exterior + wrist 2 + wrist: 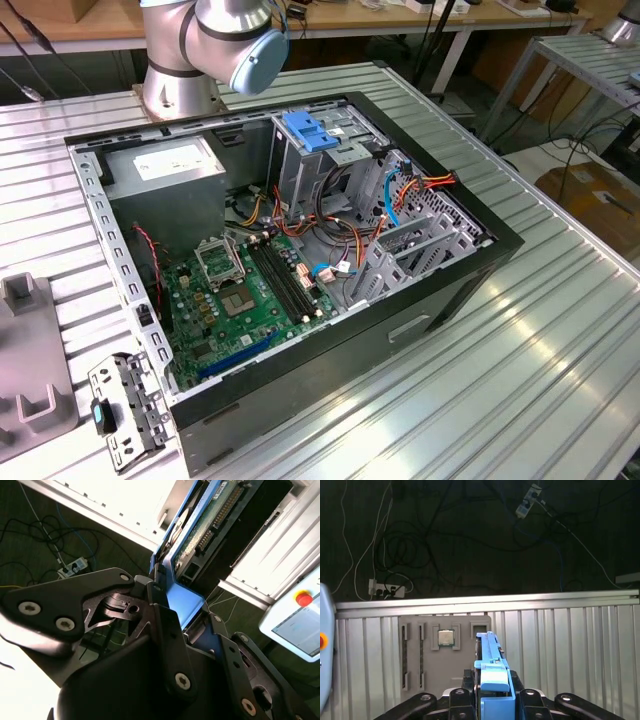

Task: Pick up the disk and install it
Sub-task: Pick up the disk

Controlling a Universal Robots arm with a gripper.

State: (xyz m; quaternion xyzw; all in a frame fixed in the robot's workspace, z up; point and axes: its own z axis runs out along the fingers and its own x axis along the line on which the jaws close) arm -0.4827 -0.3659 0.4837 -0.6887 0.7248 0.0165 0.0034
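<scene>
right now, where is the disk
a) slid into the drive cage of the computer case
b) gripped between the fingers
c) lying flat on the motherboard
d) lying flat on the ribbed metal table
b: in the first wrist view the disk stands on edge in the gripper, its blue carrier pinched between the black fingers, with the grey tray behind it.

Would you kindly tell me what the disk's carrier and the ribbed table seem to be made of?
On the disk, the carrier looks like moulded plastic: bright blue, matte, rounded edges. The table seems ribbed aluminium or similar metal: silvery, with soft glints.
</scene>
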